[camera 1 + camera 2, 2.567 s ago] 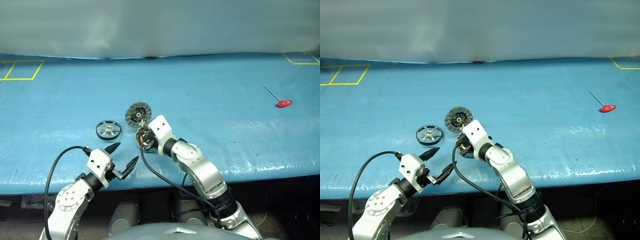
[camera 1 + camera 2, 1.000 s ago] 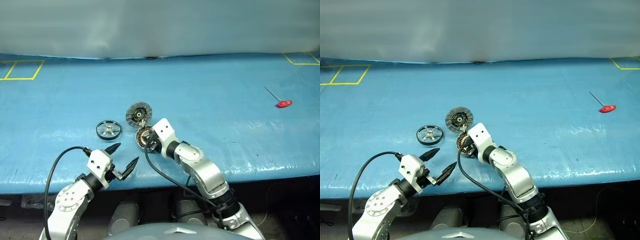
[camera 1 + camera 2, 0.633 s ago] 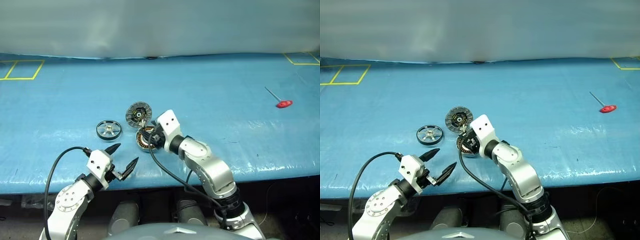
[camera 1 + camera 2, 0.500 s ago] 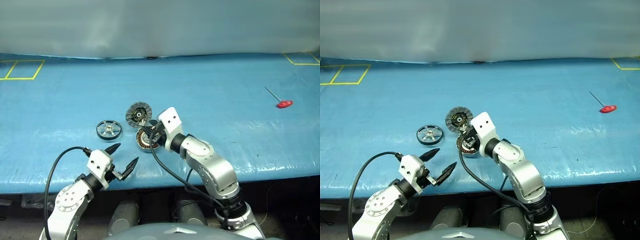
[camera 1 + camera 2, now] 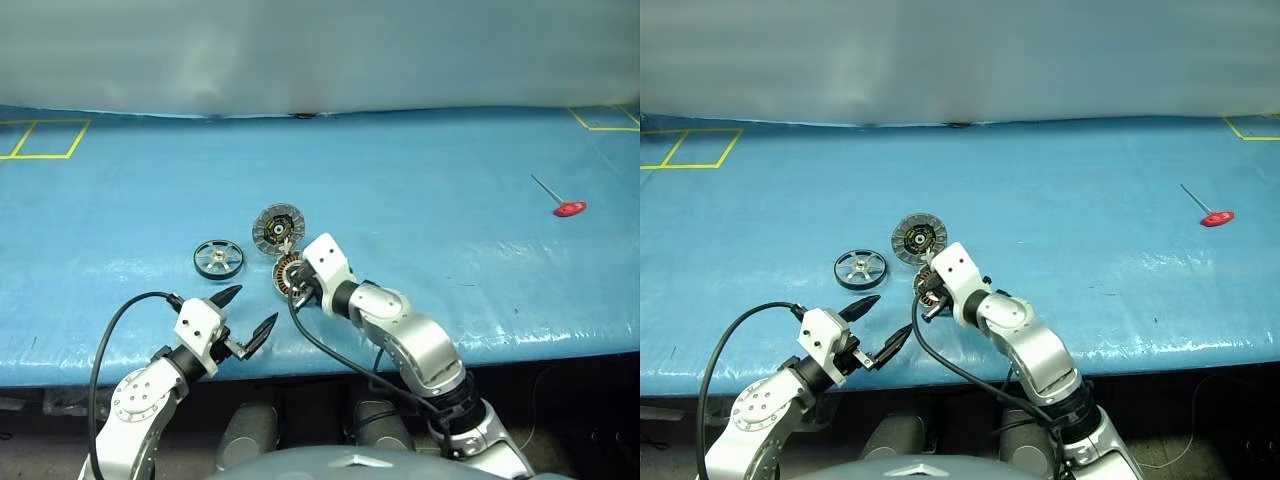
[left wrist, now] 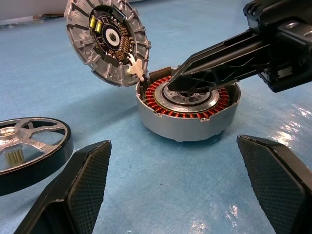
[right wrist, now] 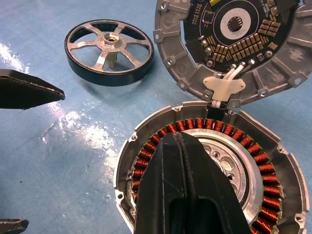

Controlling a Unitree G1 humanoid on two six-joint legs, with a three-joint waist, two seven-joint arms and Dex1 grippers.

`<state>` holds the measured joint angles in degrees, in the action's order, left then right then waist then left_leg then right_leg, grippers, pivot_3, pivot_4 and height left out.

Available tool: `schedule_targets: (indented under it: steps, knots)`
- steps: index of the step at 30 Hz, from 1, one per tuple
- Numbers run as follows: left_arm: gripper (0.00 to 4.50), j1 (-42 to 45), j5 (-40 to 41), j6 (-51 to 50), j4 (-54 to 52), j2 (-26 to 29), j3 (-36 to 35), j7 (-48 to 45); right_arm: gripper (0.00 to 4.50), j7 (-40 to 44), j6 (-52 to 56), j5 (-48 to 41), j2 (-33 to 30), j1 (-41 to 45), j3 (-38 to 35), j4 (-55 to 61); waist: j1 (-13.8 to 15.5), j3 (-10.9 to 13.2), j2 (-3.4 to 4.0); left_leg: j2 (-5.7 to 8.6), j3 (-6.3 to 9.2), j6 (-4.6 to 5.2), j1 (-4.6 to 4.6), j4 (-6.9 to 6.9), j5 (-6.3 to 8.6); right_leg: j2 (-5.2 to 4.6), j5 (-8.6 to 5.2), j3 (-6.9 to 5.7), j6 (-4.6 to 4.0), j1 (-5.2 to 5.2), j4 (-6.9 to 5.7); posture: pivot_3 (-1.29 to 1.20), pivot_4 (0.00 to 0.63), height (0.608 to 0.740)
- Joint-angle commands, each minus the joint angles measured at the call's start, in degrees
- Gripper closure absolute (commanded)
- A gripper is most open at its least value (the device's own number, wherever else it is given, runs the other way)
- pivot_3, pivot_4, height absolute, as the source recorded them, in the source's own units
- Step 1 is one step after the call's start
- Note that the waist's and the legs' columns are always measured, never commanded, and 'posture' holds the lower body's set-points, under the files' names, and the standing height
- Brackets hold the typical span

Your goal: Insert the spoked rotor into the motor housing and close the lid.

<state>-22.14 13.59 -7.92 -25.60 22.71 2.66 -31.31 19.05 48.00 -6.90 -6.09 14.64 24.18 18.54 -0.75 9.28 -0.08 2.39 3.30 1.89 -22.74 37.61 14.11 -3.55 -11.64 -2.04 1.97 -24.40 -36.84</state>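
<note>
the right hand [image 7: 187, 192] has just closed its fingers empty over the motor housing [image 6: 187, 109], the lid [image 6: 108, 40] open behind, so the spoked rotor [image 5: 218, 259] waits left on the surface [image 5: 450, 190] near the wide left hand [image 5: 243, 315].

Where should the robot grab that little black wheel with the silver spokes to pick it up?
Probably by its dark rim, coming from above. The wheel lies flat on the blue table, so one finger could drop through a gap between spokes and the other outside the rim. The open left gripper is nearest.
</note>
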Motion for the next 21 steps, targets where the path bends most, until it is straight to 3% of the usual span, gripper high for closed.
schedule_targets:
  steps: [1,21]
  knots:
    - [0.0,-0.2,-0.1,1.0,-0.6,0.0,-0.1,0.0,4.47,-0.3,-1.4,0.3,0.3,1.2,-0.5,0.7,0.0,0.0,0.0,0.0,0.0,0.0,0.0,0.0,0.0,0.0,0.0,0.0,0.0,0.0,0.0,0.0,0.15,0.74]
    - [0.0,-0.1,-0.1,1.2,-0.3,-0.2,0.1,0.0,4.47,-0.7,-2.3,2.4,-0.8,1.0,-1.0,-2.8,0.0,0.0,0.0,-0.01,0.0,0.0,0.02,0.0,0.0,0.01,0.0,0.0,0.0,0.02,-0.02,0.0,0.15,0.74]
